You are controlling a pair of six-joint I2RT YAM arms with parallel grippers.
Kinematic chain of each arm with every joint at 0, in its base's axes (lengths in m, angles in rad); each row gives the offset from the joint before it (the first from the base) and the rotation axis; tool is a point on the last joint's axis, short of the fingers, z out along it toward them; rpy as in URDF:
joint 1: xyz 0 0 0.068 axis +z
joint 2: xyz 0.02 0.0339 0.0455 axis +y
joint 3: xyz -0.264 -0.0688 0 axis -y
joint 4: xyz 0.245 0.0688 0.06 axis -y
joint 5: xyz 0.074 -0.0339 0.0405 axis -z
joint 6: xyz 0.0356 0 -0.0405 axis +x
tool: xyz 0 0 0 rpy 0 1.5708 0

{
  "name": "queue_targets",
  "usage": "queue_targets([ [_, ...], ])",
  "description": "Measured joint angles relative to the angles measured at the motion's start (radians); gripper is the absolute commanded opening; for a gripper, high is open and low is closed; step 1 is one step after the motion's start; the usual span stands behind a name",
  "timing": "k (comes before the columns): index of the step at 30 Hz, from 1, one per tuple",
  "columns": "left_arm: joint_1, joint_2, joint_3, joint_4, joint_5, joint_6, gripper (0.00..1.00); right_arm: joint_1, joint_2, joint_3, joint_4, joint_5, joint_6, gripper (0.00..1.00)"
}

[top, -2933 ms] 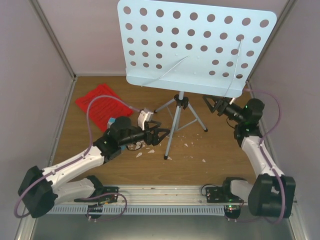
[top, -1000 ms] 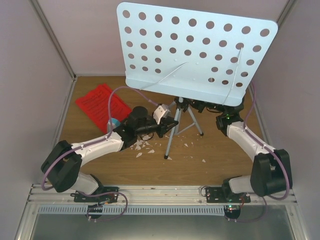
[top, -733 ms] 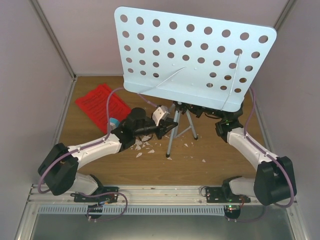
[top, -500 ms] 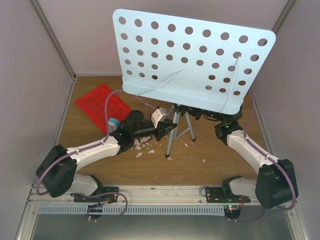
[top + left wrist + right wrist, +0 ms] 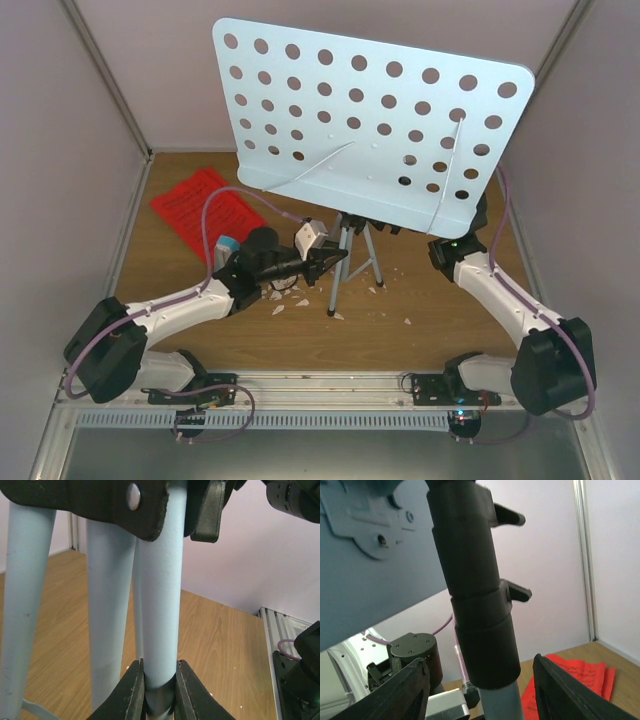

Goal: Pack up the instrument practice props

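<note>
Top external: nothing packed yet; your left tool [image 5: 159, 682] grips a leg [image 5: 157, 605] of the music stand [image 5: 365, 120]; your right tool [image 5: 485, 690] gapes around its post [image 5: 475, 630].

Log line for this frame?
left gripper: shut on music stand | right gripper: open, straddling stand's black collar | red pages, blue box: on table
</note>
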Motion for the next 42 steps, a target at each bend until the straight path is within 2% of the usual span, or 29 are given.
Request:
queue_targets([
  [5, 0.002, -0.005, 0.0, -0.008, 0.002, 0.007, 0.0, 0.001, 0.032, 0.054, -0.003, -0.031, -0.006, 0.58],
  [7, 0.002, -0.005, 0.0, -0.008, 0.003, 0.009, 0.0, 0.002, 0.051, 0.078, -0.01, -0.046, -0.013, 0.55],
  [9, 0.002, -0.005, 0.0, -0.008, 0.003, 0.009, 0.0, 0.002, 0.074, 0.101, -0.013, -0.057, -0.017, 0.45],
  [13, 0.002, -0.005, 0.0, -0.009, 0.002, 0.01, 0.0, 0.005, 0.103, 0.115, 0.01, -0.086, 0.0, 0.13],
  [15, 0.002, -0.007, 0.0, -0.012, 0.002, 0.011, 0.0, 0.006, 0.106, 0.115, 0.035, -0.089, -0.036, 0.02],
  [19, 0.002, -0.016, 0.013, -0.045, -0.001, 0.012, 0.0, 0.003, 0.101, 0.111, 0.034, -0.085, -0.046, 0.01],
  [24, -0.017, -0.041, 0.078, -0.178, 0.0, 0.021, 0.0, 0.016, 0.033, 0.073, -0.036, -0.02, -0.052, 0.01],
  [34, -0.061, -0.097, 0.246, -0.461, 0.036, -0.026, 0.0, 0.117, -0.12, 0.008, -0.138, 0.283, 0.021, 0.01],
  [42, -0.067, -0.125, 0.265, -0.606, 0.034, -0.14, 0.0, 0.138, -0.204, -0.135, -0.191, 0.558, 0.182, 0.01],
])
